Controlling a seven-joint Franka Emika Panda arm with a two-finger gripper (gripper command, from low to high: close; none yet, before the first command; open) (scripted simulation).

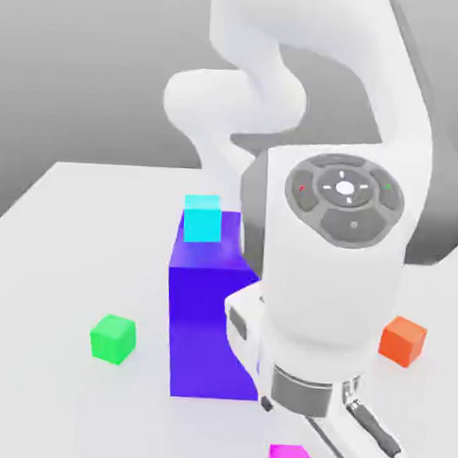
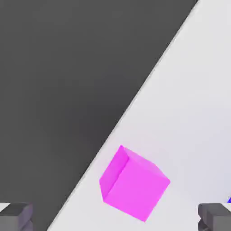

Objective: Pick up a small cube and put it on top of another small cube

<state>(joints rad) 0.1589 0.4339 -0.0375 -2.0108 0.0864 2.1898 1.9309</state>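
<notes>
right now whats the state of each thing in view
magenta cube: on the table near its edge, below the open fingers, not gripped
end effector: open, fingertips above the magenta cube
green cube: on the table, nothing on top
cyan cube: resting on the blue block
blue block: upright on the table
orange cube: on the table, apart

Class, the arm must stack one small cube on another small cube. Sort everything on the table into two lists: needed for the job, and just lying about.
Needed: magenta cube, lying below the open tool's fingers; green cube.

Lying about: cyan cube on top of the big blue block; orange cube.
</notes>
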